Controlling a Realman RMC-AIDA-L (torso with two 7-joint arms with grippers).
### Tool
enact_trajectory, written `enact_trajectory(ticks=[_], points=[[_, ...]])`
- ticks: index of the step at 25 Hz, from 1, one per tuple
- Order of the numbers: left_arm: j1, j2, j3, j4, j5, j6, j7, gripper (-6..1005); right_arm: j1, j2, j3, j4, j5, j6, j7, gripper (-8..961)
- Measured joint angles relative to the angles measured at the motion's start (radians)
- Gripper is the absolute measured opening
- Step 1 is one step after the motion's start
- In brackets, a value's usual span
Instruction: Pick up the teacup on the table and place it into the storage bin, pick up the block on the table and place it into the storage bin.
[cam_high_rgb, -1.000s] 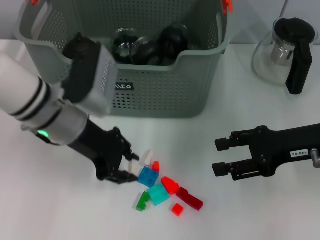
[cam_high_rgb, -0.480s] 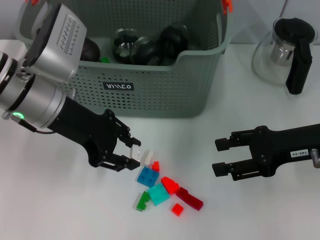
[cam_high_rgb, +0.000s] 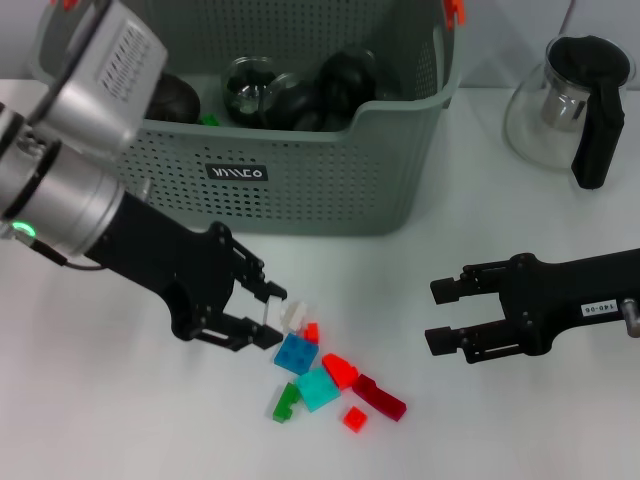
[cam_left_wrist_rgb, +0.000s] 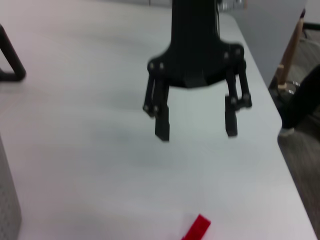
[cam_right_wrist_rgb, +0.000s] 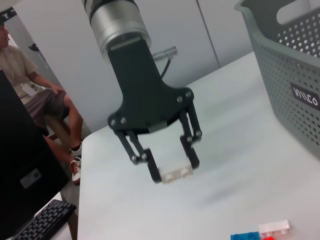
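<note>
Two arms show in the head view: the left gripper (cam_high_rgb: 271, 316), lower left of centre, clamps a small white block (cam_right_wrist_rgb: 178, 173), seen most clearly in the right wrist view. The right gripper (cam_high_rgb: 437, 314), at right, hangs spread apart. The perforated grey-green storage bin (cam_high_rgb: 330, 170) fills the top.
</note>
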Motion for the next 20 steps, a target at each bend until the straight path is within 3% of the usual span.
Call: enact_trajectory(ticks=[6, 10, 16, 20], points=[[-0.046, 0.027, -0.131, 0.002, -0.095, -0.004, -0.021, 504, 0.002, 0.001, -0.001, 0.0, -0.001, -0.003, 0.0, 790], [-0.093, 0.039, -0.225, 0.0, -0.153, -0.091, -0.044, 520, 0.01, 0.002, -0.002, 0.0, -0.001, -0.012, 0.006, 791], [-0.153, 0.065, -0.21, -0.105, -0.154, -0.499, -0.162, 544, 0.011, 0.002, -0.002, 0.0, -0.001, -0.014, 0.003, 791], [-0.188, 0.081, -0.208, -0.226, -0.153, -0.676, -0.177, 559, 0.011, 0.002, -0.002, 0.0, -0.002, -0.015, 0.002, 790]])
